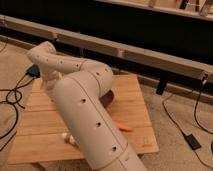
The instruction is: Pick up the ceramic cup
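Observation:
My white arm (85, 110) fills the middle of the view and covers most of the wooden table (135, 90). Its far links bend left to a joint (42, 55) and then run down behind the big link. My gripper is hidden behind the arm. The ceramic cup does not show clearly. A small whitish thing (67, 139) peeks out at the arm's left edge near the table's front, and I cannot tell what it is. The edge of the dark purple bowl (108, 98) shows just right of the arm.
A small orange object (123, 127) lies on the table right of the arm. Black cables (10, 102) lie on the floor at left, with a blue item (32, 70). More cable and a black box (191, 141) lie at right. A long rail (150, 55) runs behind the table.

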Controlling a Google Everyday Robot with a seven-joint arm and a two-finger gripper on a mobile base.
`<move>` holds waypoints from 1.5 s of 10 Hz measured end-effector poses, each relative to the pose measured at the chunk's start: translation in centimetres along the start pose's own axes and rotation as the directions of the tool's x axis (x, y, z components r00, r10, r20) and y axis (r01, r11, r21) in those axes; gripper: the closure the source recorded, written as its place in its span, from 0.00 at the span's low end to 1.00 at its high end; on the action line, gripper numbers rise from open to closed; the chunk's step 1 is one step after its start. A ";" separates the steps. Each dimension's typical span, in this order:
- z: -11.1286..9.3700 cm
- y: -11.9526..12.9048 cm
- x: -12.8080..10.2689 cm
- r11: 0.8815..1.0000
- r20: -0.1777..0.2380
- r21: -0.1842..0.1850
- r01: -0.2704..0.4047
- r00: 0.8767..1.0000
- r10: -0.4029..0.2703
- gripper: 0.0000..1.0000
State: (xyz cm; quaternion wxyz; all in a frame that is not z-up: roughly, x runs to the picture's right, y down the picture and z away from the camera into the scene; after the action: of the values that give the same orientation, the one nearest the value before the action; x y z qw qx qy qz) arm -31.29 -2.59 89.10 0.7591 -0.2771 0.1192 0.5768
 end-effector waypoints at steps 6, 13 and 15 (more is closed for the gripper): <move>-0.6 -0.3 -0.1 0.995 -0.018 -0.102 -0.020 1.000 0.018 0.20; 0.4 1.0 0.3 0.995 -0.033 -0.078 0.064 0.997 -0.066 0.20; 0.6 1.4 0.2 0.994 -0.033 -0.066 0.087 0.995 -0.089 0.20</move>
State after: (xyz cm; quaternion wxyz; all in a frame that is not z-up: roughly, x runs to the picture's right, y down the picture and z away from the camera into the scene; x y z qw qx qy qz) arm -32.59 -1.86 89.12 0.7723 -0.3167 0.1016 0.5413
